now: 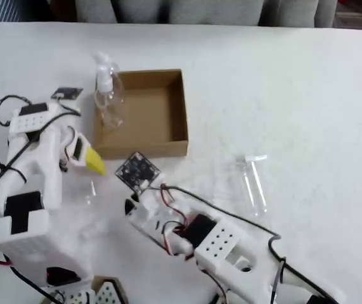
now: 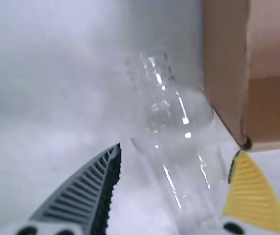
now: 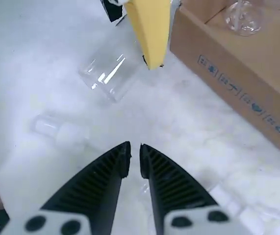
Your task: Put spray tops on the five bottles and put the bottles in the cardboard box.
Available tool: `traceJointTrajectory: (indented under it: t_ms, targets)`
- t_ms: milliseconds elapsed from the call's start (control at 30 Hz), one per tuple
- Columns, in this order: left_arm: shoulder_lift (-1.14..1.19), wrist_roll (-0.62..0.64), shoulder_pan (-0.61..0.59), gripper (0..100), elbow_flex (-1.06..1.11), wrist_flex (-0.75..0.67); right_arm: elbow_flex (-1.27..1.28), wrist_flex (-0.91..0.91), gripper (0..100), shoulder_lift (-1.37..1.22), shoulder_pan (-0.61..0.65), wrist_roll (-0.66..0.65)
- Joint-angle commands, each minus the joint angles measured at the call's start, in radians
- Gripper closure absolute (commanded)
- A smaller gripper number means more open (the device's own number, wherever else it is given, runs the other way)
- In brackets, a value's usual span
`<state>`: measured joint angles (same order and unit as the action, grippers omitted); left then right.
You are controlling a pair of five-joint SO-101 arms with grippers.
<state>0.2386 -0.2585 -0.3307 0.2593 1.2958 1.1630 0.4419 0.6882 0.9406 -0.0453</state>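
Uncapped bottle (image 2: 174, 112) is seen between the spread fingers of the left gripper (image 2: 178, 151), just beside the cardboard box (image 2: 257, 73). Right gripper (image 3: 134, 147) is pressed nearly together.

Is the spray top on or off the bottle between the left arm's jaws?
Off. The bottle has a bare threaded neck, open at the mouth, with nothing screwed on it.

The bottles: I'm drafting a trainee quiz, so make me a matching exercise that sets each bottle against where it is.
1. spray-topped bottle
2. topless bottle
3. lone bottle

A. lying on the table, apart from the cardboard box
B. upright inside the box
C. between the fingers of the open left end effector

Pairs: 1-B, 2-C, 3-A
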Motion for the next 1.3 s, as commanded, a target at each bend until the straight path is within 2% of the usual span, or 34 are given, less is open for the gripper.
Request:
traceJointTrajectory:
  t_ms: [0,433,533,600,800,1000,1133,1267]
  targets:
    - [-0.067,0.044,-0.001,67,-0.029,-0.021,-0.008,0.004,98.2,0.025,-0.008,-0.005]
    - [-0.058,0.359,-0.001,67,-0.069,-0.017,-0.008,0.004,98.2,0.025,-0.008,-0.005]
    - [-0.051,0.382,-0.001,67,-0.058,-0.021,-0.008,0.004,98.2,0.025,-0.008,-0.005]
    - [-0.030,0.382,-0.001,67,-0.051,-0.021,-0.008,0.004,98.2,0.025,-0.008,-0.005]
    - [0.070,0.374,-0.031,77,-0.091,-0.028,-0.008,0.004,98.2,0.025,-0.008,-0.005]
    - [0.077,0.284,-0.061,77,-0.114,0.006,-0.008,0.004,98.2,0.025,-0.008,-0.005]
    - [0.079,0.273,-0.053,77,-0.114,-0.018,-0.008,0.004,98.2,0.025,-0.008,-0.005]
    - [0.079,0.206,-0.045,75,-0.114,-0.049,-0.008,0.004,98.2,0.025,-0.008,-0.005]
